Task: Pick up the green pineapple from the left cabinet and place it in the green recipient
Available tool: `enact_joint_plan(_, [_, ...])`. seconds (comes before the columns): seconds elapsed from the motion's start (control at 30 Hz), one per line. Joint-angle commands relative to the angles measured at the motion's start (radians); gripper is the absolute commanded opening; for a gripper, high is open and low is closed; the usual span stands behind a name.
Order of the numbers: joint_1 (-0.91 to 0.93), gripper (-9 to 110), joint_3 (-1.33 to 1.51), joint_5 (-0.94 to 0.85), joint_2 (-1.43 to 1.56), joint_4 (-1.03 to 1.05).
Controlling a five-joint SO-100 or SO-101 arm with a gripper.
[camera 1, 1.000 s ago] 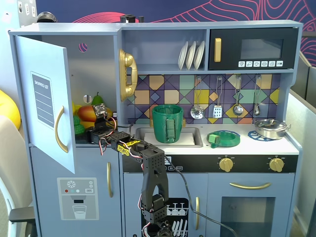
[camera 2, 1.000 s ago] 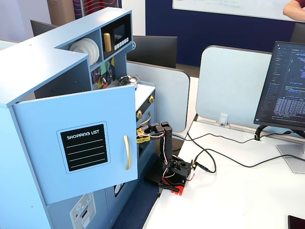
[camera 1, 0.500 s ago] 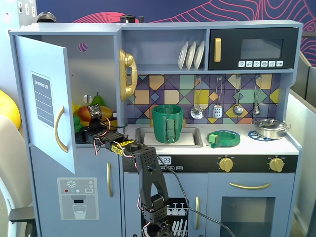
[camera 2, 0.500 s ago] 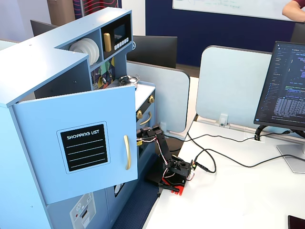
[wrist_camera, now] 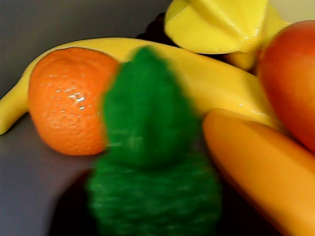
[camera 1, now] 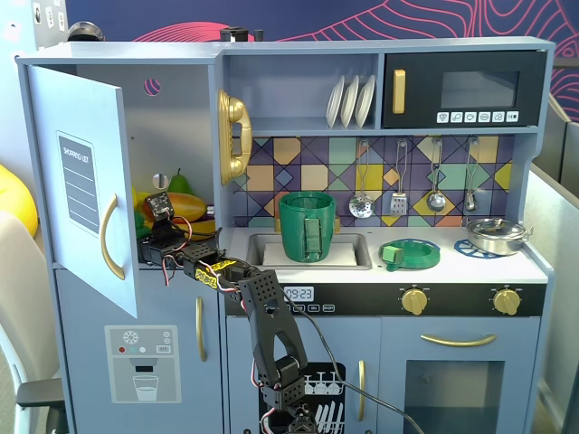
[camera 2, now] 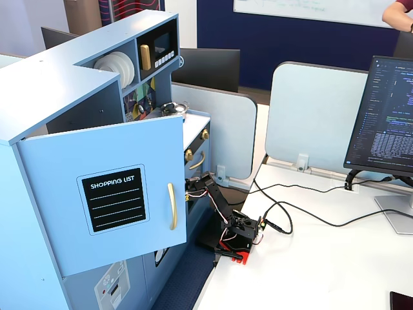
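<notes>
The arm reaches into the left cabinet (camera 1: 81, 194) at the left of a fixed view, door swung open, the pincer (camera 1: 145, 242) buried among the fruit on the shelf. In the wrist view the green pineapple (wrist_camera: 150, 162) fills the lower centre, blurred and very close, with an orange (wrist_camera: 66, 101) at its left, a banana (wrist_camera: 206, 78) behind and a long orange fruit (wrist_camera: 256, 162) at lower right. The pincer is closing on it. The green recipient (camera 1: 308, 226) waits in the sink, centre frame, empty as far as visible. By my reading: approach made, lift, carry and drop all remain.
</notes>
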Motion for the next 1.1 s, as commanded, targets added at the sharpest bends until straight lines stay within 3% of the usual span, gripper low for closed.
enact_joint_plan(0.0, [-0.009,0,-0.052,-0.032,0.051,0.032])
enact_joint_plan(0.2, [-0.009,0,0.132,-0.095,0.295,0.046])
enact_joint_plan(0.7, [-0.009,0,0.698,-0.133,1.269,0.354])
enact_joint_plan(1.07, [0.396,0,0.761,-0.071,1.414,0.305])
